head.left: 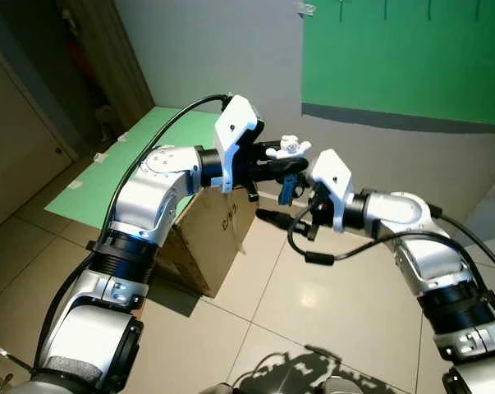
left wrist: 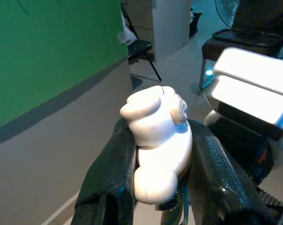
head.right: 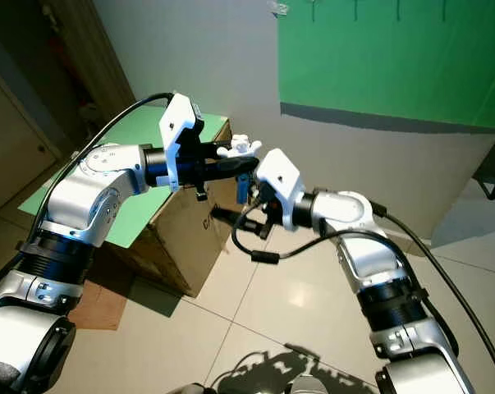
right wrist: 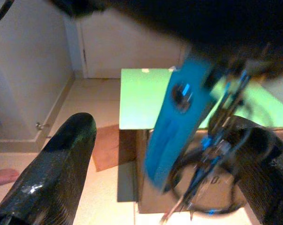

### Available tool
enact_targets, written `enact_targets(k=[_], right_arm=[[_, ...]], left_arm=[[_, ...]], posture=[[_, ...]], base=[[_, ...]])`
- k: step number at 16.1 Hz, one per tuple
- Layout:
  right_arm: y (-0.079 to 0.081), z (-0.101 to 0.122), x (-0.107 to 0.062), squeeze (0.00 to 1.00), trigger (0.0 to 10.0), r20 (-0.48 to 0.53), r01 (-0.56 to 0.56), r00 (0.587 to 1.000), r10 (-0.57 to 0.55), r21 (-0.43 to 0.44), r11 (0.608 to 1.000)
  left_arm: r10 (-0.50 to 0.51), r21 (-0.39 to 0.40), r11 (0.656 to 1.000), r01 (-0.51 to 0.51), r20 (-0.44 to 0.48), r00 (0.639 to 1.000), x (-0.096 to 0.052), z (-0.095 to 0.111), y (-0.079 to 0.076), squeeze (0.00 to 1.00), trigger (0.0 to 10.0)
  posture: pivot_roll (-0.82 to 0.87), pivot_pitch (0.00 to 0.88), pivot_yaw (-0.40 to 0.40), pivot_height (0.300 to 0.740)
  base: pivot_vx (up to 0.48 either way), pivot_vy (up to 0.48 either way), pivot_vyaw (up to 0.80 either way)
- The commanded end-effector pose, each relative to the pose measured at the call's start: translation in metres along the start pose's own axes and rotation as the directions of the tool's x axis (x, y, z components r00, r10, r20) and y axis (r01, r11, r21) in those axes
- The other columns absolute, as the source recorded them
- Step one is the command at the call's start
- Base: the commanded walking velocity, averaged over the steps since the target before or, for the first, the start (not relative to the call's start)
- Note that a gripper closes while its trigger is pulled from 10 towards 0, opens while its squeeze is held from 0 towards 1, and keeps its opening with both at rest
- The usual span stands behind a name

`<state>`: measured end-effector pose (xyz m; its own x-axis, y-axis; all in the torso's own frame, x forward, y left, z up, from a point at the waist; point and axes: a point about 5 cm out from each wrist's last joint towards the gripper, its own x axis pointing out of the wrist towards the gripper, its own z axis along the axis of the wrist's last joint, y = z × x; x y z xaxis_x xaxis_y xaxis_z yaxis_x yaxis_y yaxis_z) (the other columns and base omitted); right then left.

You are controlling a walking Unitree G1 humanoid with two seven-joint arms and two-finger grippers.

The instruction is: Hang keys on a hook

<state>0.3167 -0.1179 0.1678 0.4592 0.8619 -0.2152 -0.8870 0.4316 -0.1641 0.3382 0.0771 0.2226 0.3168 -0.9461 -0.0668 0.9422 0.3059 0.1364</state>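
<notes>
**Keys held mid-air, right gripper just below**

Your left gripper is clamped on the white rounded plastic figurine of the keychain, held out in front of the chest above the brown cardboard box. The blue flat key tag and dark metal key ring dangle straight down from it, hanging between the spread fingers of your right gripper, which grips nothing. The dark wall hooks sit well above and to the right, so the right arm is nearer them.

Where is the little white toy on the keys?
The white toy is pinched in the left gripper, held up above the cardboard box, with the right gripper just below.
</notes>
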Motion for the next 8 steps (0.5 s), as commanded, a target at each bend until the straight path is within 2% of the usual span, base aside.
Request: enact_targets(k=[1, 8], right_arm=[[-0.0022, 0.0051, 0.0018, 0.00, 10.0, 0.017, 0.013, 1.000, -0.013, -0.015, 1.000], [-0.0052, 0.0054, 0.0041, 0.00, 10.0, 0.018, 0.031, 0.999, -0.031, -0.013, 0.999]], left_arm=[[0.005, 0.012, 1.000, -0.005, -0.010, 1.000, -0.0003, 0.0018, 0.0019, 0.00, 0.0], [0.005, 0.018, 1.000, -0.005, -0.004, 1.000, 0.0017, 0.0043, 0.0022, 0.00, 0.0]], posture=[[-0.28, 0.003, 0.163, 0.740], [-0.28, 0.002, 0.161, 0.740]], base=[[0.000, 0.000, 0.00], [0.000, 0.000, 0.00]])
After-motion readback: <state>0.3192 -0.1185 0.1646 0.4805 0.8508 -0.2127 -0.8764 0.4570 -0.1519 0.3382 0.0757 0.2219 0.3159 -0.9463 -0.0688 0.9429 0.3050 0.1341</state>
